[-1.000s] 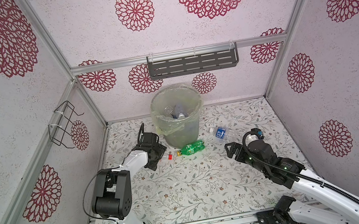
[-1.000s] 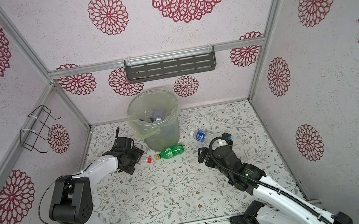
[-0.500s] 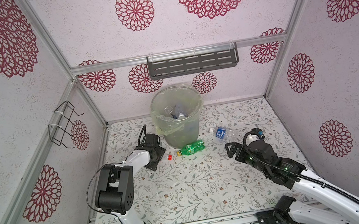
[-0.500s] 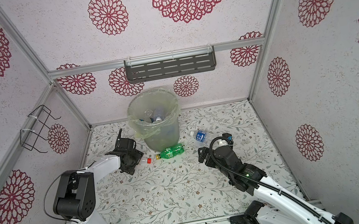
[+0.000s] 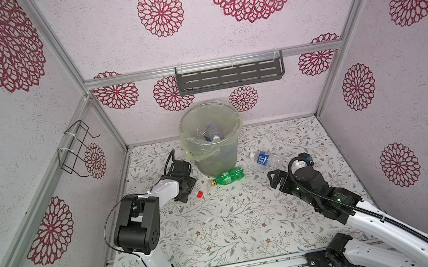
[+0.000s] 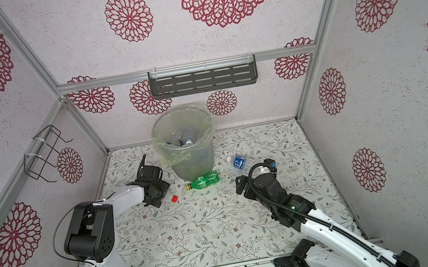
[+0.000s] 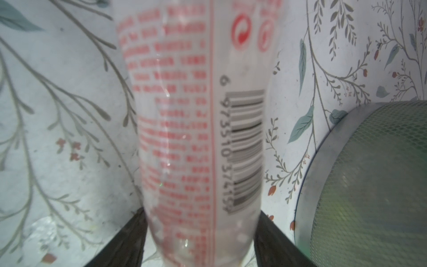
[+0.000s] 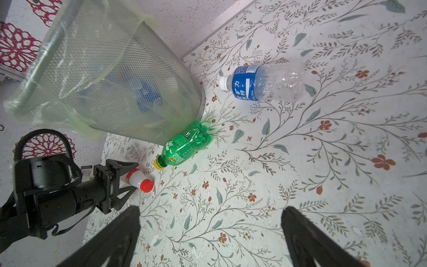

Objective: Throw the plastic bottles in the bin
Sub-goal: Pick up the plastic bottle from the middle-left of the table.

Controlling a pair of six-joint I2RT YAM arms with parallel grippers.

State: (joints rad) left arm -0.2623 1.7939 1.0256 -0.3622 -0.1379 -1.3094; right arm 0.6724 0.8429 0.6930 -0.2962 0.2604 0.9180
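Bin (image 5: 217, 166) — obstacle beside left tool (image 8: 134, 176)

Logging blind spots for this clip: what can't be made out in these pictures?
- Clear plastic bottle with red cap: in both top views the left hand covers its body; only the cap shows.
- Left wrist view: its red print is blurred, its cap is cut off by the edge, and whether the fingers press it is unclear.
- Grey mesh bin with yellowish bag: bag and mesh hide how many bottles lie inside.
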